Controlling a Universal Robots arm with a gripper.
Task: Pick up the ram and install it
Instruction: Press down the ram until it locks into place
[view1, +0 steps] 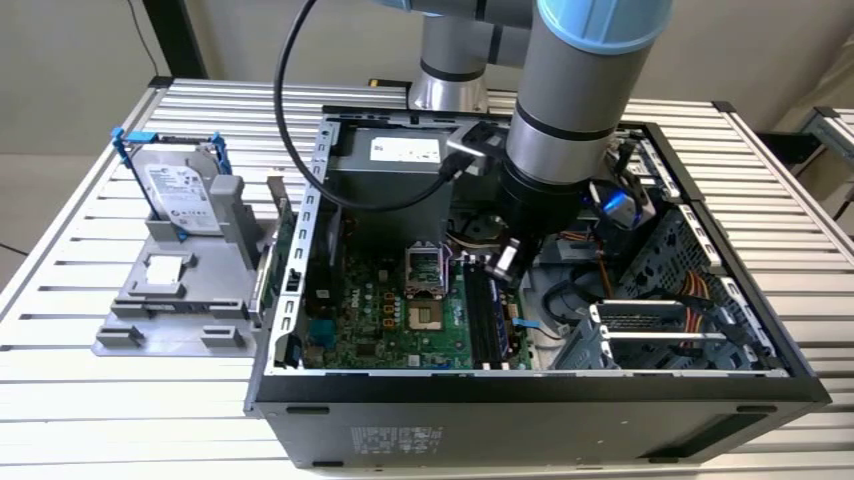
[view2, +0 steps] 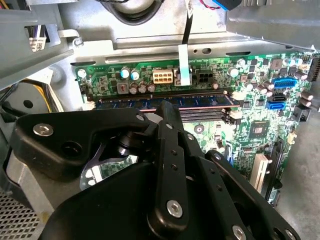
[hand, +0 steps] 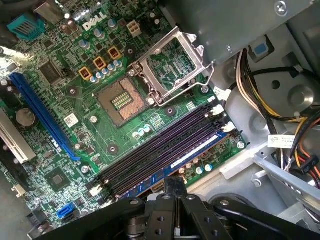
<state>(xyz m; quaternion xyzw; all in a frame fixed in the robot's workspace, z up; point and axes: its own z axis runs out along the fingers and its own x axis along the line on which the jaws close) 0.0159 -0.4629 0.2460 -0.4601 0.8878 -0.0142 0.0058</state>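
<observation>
Ram (hand: 192, 154) sits seated along the outermost memory slot of the green motherboard (hand: 75, 150), directly under the black tool (hand: 176, 200), whose fingers are pressed together, holding nothing. Around them stands the open computer case (view1: 534, 385) on a slatted table (view1: 80, 400).

No print small enough to trust gets read here. In exterior view: white label on hard drive (view1: 180, 190); white sticker on power supply (view1: 404, 150), 12 o'clock of motherboard (view1: 387, 320); grey sticker on case front (view1: 400, 440), 6 o'clock. In first wrist view: pale label strip on ram (hand: 192, 154).
</observation>
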